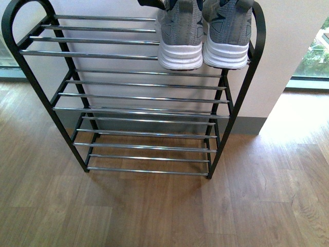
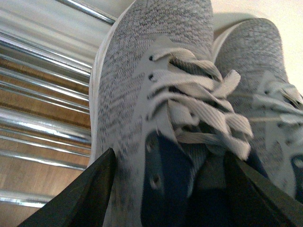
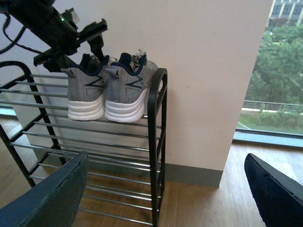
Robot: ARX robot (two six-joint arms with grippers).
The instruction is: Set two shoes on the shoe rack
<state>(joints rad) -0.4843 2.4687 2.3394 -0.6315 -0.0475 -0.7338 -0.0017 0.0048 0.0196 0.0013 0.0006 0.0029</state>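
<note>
While the right tool (image 3: pixel 165 156) hangs well back from the work, its two dark fingers spread wide with nothing between them, it plays no part at present. Beyond it lies bare wooden floor (image 1: pixel 154 216), and no shoe is down there in any view. The shoe rack (image 1: pixel 87 53) stands on that floor close against the wall, and its three lower tiers of chrome bars carry nothing.

On the top tier, at the end on the robot's right, the pair stands side by side, heels toward the robot and toes toward the wall. The inner shoe (image 1: pixel 180 36) and the outer shoe (image 1: pixel 226 33) are upright and touching or nearly so, their white soles resting across the bars. The outer one sits just beside the rack's black arched end.

The left tool (image 2: pixel 169 153) is over the inner shoe. Its own wrist camera shows the fingers apart, one on each side of the navy collar and laces, and the right wrist view puts it just above the heel. I read it as released rather than gripping, though I cannot tell whether a finger brushes the knit.

So the placing looks done. What is left, I judge, is only for the left arm to lift clear without snagging a lace or the collar and tipping the shoe off the bars. Behind the rack are the pale wall (image 3: pixel 203 71) and, off to the right, a window (image 3: pixel 279 71) onto trees. Neither stands in the way.
</note>
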